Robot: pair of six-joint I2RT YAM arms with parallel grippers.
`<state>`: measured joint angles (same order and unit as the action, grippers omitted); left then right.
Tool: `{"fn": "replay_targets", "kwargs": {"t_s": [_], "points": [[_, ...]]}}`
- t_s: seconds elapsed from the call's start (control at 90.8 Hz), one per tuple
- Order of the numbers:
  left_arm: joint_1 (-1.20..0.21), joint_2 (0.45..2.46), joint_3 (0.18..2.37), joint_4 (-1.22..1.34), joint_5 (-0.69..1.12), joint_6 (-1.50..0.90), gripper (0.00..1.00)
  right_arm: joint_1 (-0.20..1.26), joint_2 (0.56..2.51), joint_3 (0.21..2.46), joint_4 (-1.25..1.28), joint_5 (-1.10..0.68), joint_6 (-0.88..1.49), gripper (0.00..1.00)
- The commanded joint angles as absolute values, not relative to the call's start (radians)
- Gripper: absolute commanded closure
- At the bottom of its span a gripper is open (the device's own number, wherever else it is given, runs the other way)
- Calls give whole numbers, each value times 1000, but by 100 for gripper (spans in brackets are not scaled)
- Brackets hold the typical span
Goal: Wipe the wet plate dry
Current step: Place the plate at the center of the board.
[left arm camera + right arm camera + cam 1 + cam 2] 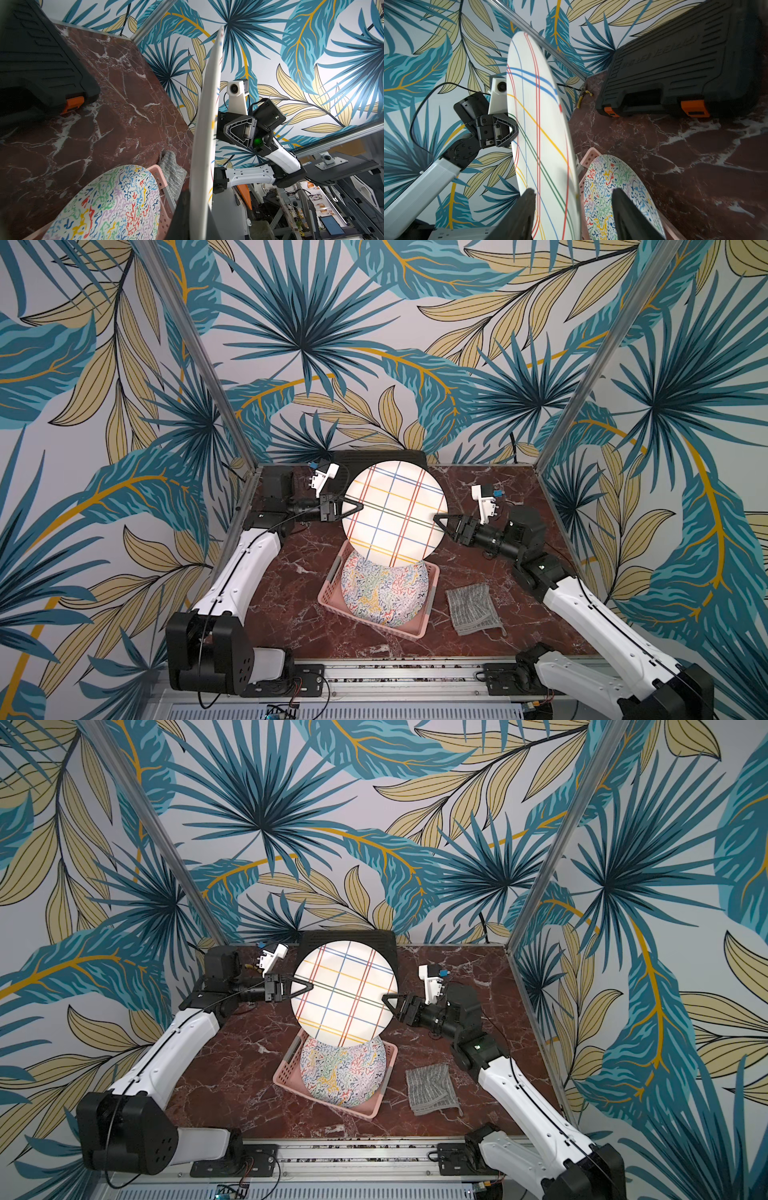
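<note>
One plate (395,514), clamped by left gripper (360,505); right gripper (437,517) seemingly straddles it.

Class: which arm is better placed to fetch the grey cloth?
Right, probably: the cloth lies nearest it, and the right gripper is open, while the left gripper grips the striped plate.

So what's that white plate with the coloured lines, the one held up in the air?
The striped plate is round, white and glossy, crossed by thin red, blue, yellow and green lines in a plaid grid. It stands nearly on edge, patterned face toward the overhead camera, above the far end of the pink basket. The left gripper is shut on one side of its rim. The right gripper straddles the opposite rim, jaws apart. No water drops can be made out.
</note>
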<state>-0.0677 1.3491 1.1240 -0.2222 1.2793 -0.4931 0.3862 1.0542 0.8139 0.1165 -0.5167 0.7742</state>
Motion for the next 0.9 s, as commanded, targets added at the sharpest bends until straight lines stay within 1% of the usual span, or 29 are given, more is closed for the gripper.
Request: {"fn": "replay_targets", "kwargs": {"t_s": [0.0, 0.077, 0.121, 0.165, 0.176, 0.198, 0.231, 0.286, 0.319, 0.341, 0.375, 0.408, 0.43, 0.474, 0.694, 0.782, 0.892], "points": [[-82, 1331, 1162, -197, 1329, -474, 100, 384, 1097, 821, 247, -592, 817, 50], [-87, 1329, 1164, -214, 1311, -456, 100, 385, 1113, 828, 255, -567, 821, 63], [-86, 1328, 1164, -223, 1298, -448, 100, 385, 1120, 828, 261, -549, 824, 75], [-86, 1326, 1165, -227, 1287, -446, 100, 384, 1121, 829, 262, -524, 830, 89], [-86, 1324, 1165, -229, 1283, -445, 99, 383, 1121, 828, 263, -519, 831, 94], [-86, 1323, 1167, -234, 1276, -441, 91, 383, 1121, 828, 264, -507, 834, 100], [-86, 1321, 1169, -242, 1260, -432, 83, 381, 1118, 827, 265, -488, 839, 100], [-85, 1315, 1179, -263, 1226, -406, 75, 374, 1113, 822, 272, -464, 853, 100], [-81, 1313, 1187, -296, 1201, -387, 61, 365, 1109, 821, 272, -439, 864, 100], [-79, 1310, 1191, -312, 1184, -378, 48, 357, 1104, 819, 269, -420, 875, 100], [-73, 1307, 1197, -331, 1154, -363, 25, 341, 1097, 818, 257, -393, 890, 100], [-66, 1301, 1200, -342, 1123, -356, 6, 324, 1090, 818, 238, -365, 908, 100], [-60, 1299, 1199, -343, 1103, -356, 2, 310, 1083, 819, 226, -345, 920, 100], [-46, 1293, 1197, -345, 1059, -354, 0, 270, 1066, 813, 204, -312, 946, 100], [-15, 1280, 1204, -414, 870, -286, 0, 59, 984, 761, 45, -87, 1100, 100], [-15, 1273, 1196, -415, 845, -277, 0, -14, 993, 731, 52, -63, 1159, 100], [-14, 1267, 1189, -419, 817, -265, 0, -106, 1083, 697, 109, -80, 1243, 100]]}}
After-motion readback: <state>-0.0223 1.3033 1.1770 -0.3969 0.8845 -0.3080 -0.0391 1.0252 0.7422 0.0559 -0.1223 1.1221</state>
